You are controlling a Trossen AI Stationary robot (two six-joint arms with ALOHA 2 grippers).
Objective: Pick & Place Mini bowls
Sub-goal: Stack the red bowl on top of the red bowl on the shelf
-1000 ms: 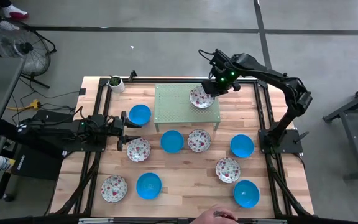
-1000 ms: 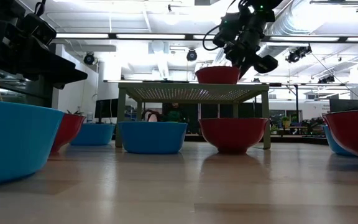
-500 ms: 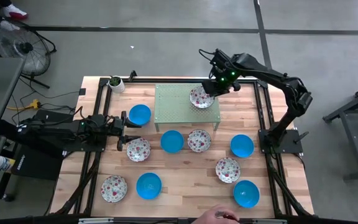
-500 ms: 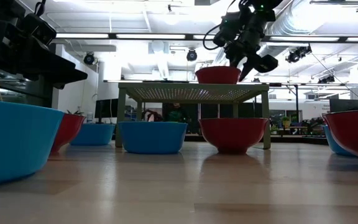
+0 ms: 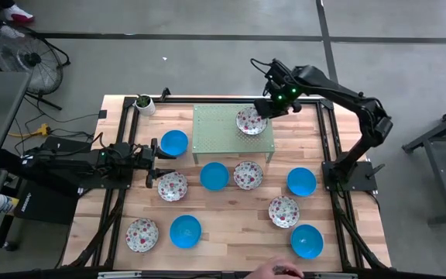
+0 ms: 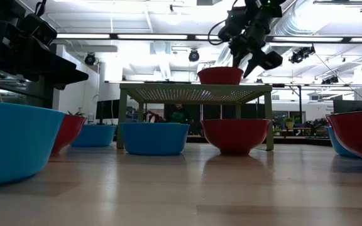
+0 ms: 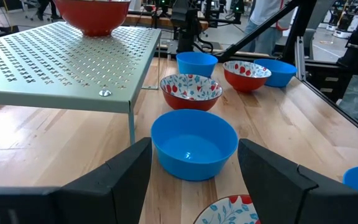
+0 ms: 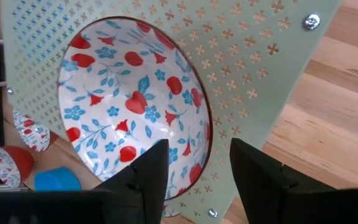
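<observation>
A white bowl with red and blue flowers (image 5: 249, 121) stands on its base on the green perforated shelf (image 5: 219, 132), near the shelf's far right corner. It also shows in the right wrist view (image 8: 129, 106) and in the low view (image 6: 220, 75). My right gripper (image 5: 268, 110) is open just above the bowl's right rim, and its fingers (image 8: 149, 174) stand on either side of that rim without touching it. My left gripper (image 5: 155, 160) is open and empty at the table's left, facing a blue bowl (image 7: 193, 143).
Several more mini bowls stand on the table in front of the shelf: blue ones (image 5: 174, 142) (image 5: 214, 176) (image 5: 301, 181) and floral ones (image 5: 172, 186) (image 5: 248, 175) (image 5: 283, 211). A small white plant pot (image 5: 144, 103) stands at the far left corner. A person's hand (image 5: 273, 270) shows at the near edge.
My right gripper has risen a little from the floral bowl's rim. The bowl has stayed where it was on the shelf.
</observation>
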